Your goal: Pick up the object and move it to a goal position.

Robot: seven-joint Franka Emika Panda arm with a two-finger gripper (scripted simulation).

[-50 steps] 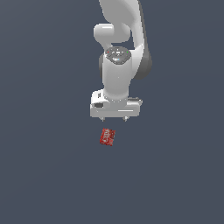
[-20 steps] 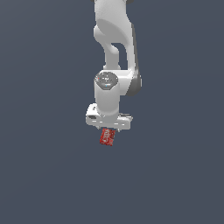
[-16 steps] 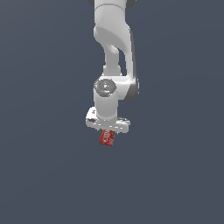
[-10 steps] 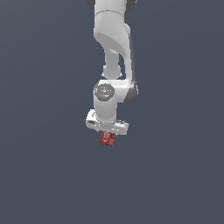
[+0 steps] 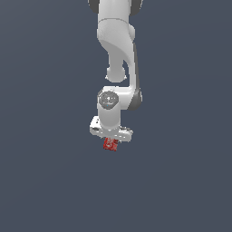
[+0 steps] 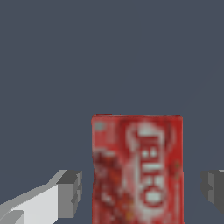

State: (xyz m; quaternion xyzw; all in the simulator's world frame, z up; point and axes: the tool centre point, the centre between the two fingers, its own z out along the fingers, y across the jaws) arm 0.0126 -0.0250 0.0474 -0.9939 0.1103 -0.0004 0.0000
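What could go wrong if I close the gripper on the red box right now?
1. In the wrist view the red box sits between the fingers, but closer to one than the other, so closing may shove or twist it.
2. In the exterior view the gripper hides the top of the box, so depth is hard to confirm; a shallow pinch could slip.

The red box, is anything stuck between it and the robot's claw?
No. In the wrist view the red box sits between the fingers of the open gripper, with only bare gaps on each side. In the exterior view the gripper is right over the box, and nothing else shows.
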